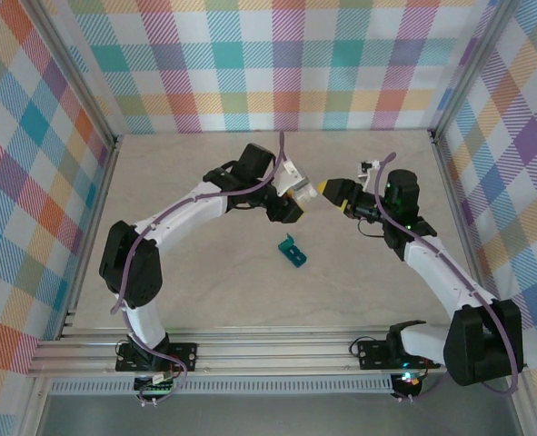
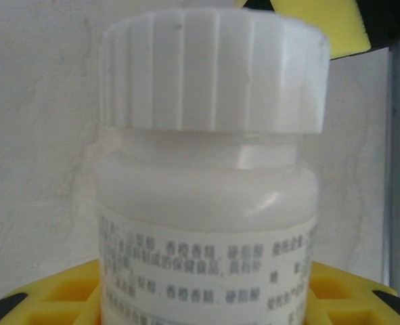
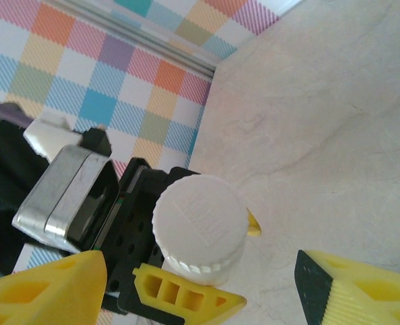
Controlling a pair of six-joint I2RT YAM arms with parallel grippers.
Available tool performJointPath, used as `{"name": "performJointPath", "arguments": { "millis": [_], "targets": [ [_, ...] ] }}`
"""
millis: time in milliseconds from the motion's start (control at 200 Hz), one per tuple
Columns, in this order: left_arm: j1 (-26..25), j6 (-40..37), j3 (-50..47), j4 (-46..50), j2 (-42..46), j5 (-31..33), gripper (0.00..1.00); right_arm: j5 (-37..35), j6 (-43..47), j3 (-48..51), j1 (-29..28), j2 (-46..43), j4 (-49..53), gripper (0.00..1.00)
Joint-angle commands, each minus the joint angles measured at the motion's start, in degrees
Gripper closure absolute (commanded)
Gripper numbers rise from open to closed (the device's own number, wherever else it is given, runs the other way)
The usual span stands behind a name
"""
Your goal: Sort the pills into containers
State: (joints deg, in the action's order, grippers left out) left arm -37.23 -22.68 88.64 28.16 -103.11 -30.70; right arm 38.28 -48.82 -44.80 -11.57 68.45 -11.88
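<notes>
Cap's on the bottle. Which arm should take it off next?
Right. The right gripper is open, its fingers on either side of the white cap. The left gripper is clamped on the white bottle, so it can only hold it steady.

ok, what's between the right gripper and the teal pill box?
Nothing, just bare table between the right gripper and the teal pill box, seen in the top view.

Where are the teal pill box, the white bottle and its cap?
teal pill box (image 1: 293,252), top external view, middle of the box.
white bottle (image 2: 206,193), left wrist view, shoulder above the label.
bottle cap (image 3: 198,218), right wrist view, flat top.
</notes>
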Motion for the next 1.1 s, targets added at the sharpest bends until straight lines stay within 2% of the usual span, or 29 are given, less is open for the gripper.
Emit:
{"name": "performJointPath", "arguments": {
  "millis": [0,630,1095],
  "targets": [
    [-1.1,-2.7,0.3,0.7,1.3,2.5,1.00,-1.5,-5.5,-0.4,0.3,1.0,-1.7,0.26],
    [-3.3,-3.5,3.0,2.4,-1.3,1.8,1.00,-1.3,-6.9,-0.9,-2.1,4.2,-4.5,0.28],
    [-3.4,-2.6,3.6,1.4,-1.7,1.4,1.00,-0.8,-7.0,-0.3,-3.7,5.2,-5.1,0.42]
  ]
}}
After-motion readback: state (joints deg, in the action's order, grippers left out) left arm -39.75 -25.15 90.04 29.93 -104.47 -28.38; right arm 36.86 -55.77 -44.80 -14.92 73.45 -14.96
